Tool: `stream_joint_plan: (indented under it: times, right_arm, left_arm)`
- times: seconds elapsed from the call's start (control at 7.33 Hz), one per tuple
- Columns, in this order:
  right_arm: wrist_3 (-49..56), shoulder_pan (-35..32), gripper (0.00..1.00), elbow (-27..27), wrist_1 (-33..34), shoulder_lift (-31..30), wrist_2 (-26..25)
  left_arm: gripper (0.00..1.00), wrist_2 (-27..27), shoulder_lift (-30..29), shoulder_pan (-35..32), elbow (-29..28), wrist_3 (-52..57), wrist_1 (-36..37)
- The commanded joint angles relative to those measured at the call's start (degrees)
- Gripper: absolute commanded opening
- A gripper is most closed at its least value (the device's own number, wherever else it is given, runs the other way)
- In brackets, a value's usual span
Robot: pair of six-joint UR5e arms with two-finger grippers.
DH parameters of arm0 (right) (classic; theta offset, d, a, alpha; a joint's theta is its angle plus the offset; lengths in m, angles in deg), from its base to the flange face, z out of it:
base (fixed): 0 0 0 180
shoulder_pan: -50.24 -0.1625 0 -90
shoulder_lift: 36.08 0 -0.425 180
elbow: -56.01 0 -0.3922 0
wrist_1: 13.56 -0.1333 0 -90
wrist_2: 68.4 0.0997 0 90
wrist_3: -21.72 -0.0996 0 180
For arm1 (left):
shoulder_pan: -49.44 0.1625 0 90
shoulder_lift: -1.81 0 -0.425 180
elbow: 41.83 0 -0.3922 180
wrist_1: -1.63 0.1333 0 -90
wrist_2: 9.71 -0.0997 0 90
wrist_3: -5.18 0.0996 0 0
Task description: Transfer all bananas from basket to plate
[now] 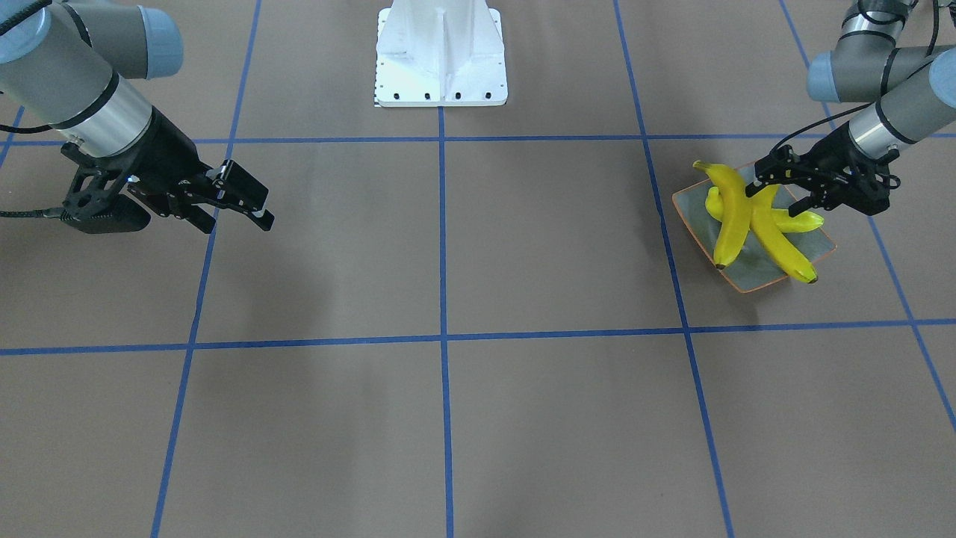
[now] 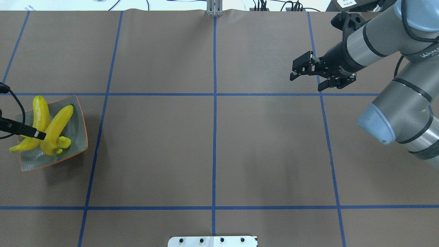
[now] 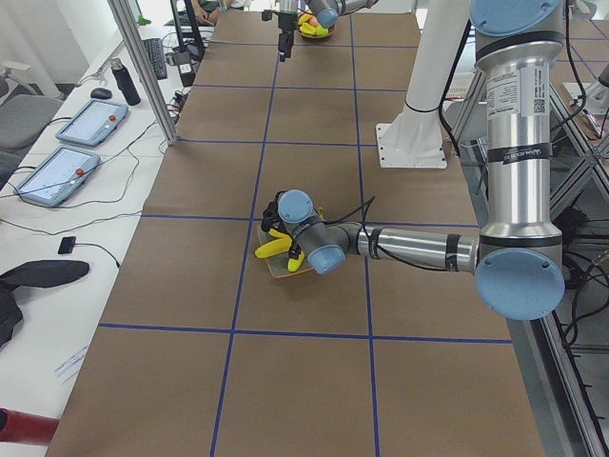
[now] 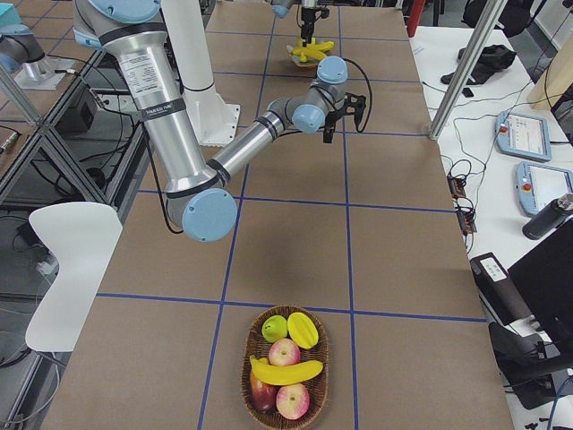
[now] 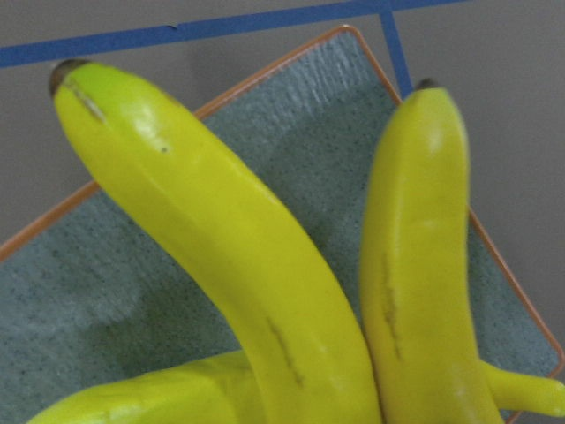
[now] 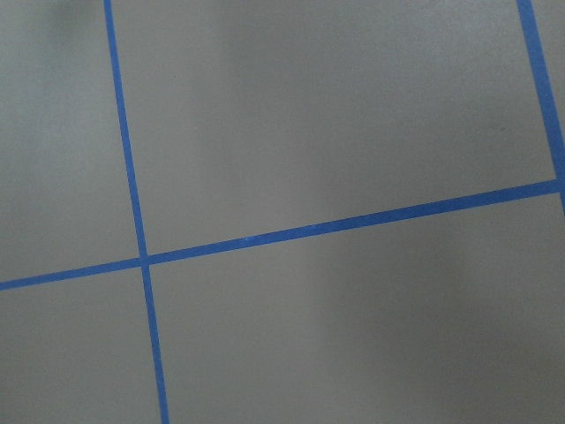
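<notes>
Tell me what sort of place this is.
Most likely a robotics lab workcell: two teach pendants on the side bench, a table papered brown with a blue tape grid, and an aluminium frame post beside it.

Light is bright and even and falls from above. The brown table carries only soft, broad shadows: faint grey bands below the right arm and a darker patch beside the plate. The bananas show small pale glints on their glossy skin. The white base is nearly blown out in the front-facing view. The left wrist view is very close and a little soft, perhaps out of focus toward its lower edge. In the side views the posts lean outward with wide-angle stretch, and far things are small and unclear.
</notes>
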Motion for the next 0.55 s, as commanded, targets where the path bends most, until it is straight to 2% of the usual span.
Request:
stream_joint_plan:
  times: [0.0, 0.41]
  right_arm:
    - [-0.01, 0.06, 1.0, 0.06, 0.0, 0.07, -0.07]
    - [1.13, -1.95, 1.0, -0.3, 0.0, -3.16, 0.11]
  left_arm:
    - [0.99, 3.52, -0.01, -3.36, 0.6, 0.0, 0.02]
    - [0.99, 3.26, -1.05, -5.11, 0.69, -0.61, 0.37]
